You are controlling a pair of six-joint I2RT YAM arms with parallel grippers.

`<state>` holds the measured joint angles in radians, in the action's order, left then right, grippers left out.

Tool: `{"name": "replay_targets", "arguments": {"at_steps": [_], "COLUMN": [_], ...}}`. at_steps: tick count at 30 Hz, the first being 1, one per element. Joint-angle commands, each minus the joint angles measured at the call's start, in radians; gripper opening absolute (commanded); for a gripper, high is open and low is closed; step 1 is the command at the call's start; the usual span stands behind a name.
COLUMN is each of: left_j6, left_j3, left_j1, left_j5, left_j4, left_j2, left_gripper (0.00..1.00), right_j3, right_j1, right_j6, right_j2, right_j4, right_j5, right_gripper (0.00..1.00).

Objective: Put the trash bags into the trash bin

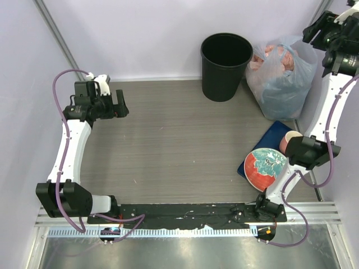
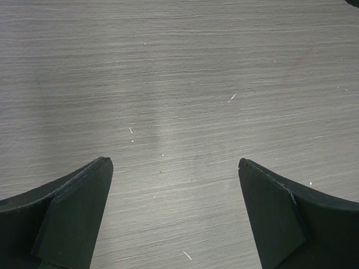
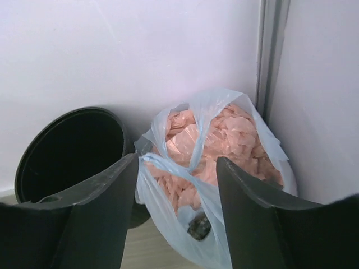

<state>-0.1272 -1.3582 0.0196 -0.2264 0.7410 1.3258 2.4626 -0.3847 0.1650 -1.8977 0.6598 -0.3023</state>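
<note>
The right hand (image 3: 176, 161) hangs high in the far right corner with its fingers partly open and nothing between them, looking down on two things that stand side by side against the back wall. One is the trash bin (image 1: 223, 84), black, upright, its mouth unobstructed and nothing visible inside it. Touching it on the right is a bulging clear bluish sack (image 3: 162, 216) with its top gaping. Inside that sack lies a heap of pale pink, crinkled film, and I take these folds to be the trash bags (image 3: 224, 140); no pink bag lies loose anywhere else in view.

The left hand (image 2: 174, 162) is also open and empty, over bare tabletop (image 2: 179, 84) well away from bin and sack.

The pink film looks very light, limp and slippery, so it should crumple under the fingers, not resist them, and a pinched fold may drag its neighbours up with it or slide free. The best hold is probably a raised ridge near the top of the heap, taken deep between the pads so that several layers bunch together. The thin sack wall should stay out of the pinch, or the whole sack may lift or tip. The bin sits just beside the sack, so the carry would be short
</note>
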Motion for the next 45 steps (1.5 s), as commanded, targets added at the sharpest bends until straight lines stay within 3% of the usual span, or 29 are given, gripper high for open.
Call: {"name": "replay_targets", "arguments": {"at_steps": [1,4,9,21,30,45], "left_j6": [-0.003,0.001,0.006,0.001,-0.002,0.012], "left_j3": [0.018,0.018,0.011,-0.028,-0.042,-0.074], "left_j1": [-0.006,-0.006,-0.006,-0.006,-0.006,-0.006], "left_j5": [-0.014,-0.002,-0.005,-0.031,-0.027,-0.013], "left_j4": [-0.065,-0.071,-0.081,-0.075,-0.063,-0.034], "left_j2": [0.015,0.024,0.049,0.122,0.142,0.182], "left_gripper": [1.0,1.0,1.0,1.0,1.0,1.0], "right_j3": [0.042,0.061,0.059,0.064,0.067,0.084], "right_j1": [0.021,0.021,0.036,0.079,0.084,0.084], "right_j6": [-0.033,-0.094,-0.228,-0.36,-0.341,-0.203], "right_j2": [-0.081,-0.139,-0.198,-0.304,-0.383,-0.506], "right_j4": [-0.08,-0.068,-0.014,0.001,-0.117,-0.371], "right_j5": [0.092,0.156,0.203,0.298,0.347,0.348], "right_gripper": [0.55,0.44,0.37,0.38,0.38,0.47]}}
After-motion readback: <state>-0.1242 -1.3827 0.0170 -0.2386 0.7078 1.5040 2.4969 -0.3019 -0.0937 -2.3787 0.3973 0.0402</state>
